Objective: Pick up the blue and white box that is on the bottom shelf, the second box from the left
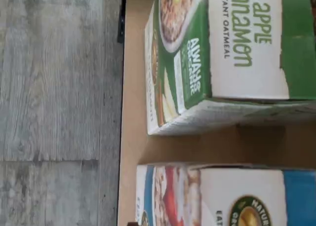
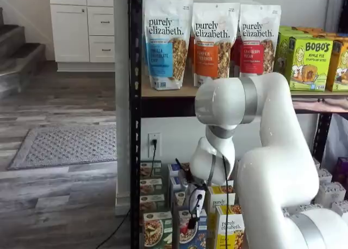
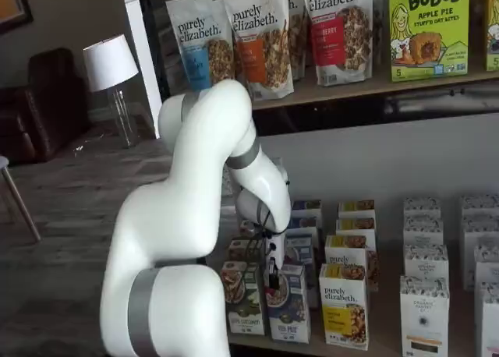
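We see the white arm (image 3: 195, 217) bent down in front of the black metal-post rack, with its tool (image 3: 273, 277) hanging low over the front row of the bottom shelf (image 3: 374, 348). In both shelf views the tool shows only as a dark tip with a cable beside it, so from the fingers alone we cannot make out a gap; the jaws stand at their widest and nothing sits between them.

The blue and white box (image 3: 287, 304) stands upright at the front edge of the bottom shelf, between the green-fronted carton (image 3: 243, 298) on its one side and the yellow-fronted purely elizabeth carton (image 3: 344, 305) on the other. The tool's tip hangs just in front of the blue box's upper part; whether it touches, we cannot tell. In a shelf view the same box (image 2: 197, 232) is partly hidden behind the tool (image 2: 193, 219) and cable.

The wrist view is turned on its side. There the green carton (image 1: 222, 58), marked apple cinnamon instant oatmeal, lies apart from the blue and white box (image 1: 222, 196), with a strip of bare tan shelf board (image 1: 133, 88) between them and grey wood flooring (image 1: 54, 88) beyond the shelf edge.

On the wooden tier above stand three purely elizabeth granola pouches (image 2: 209, 42) and green Bobo's boxes (image 2: 307, 58).
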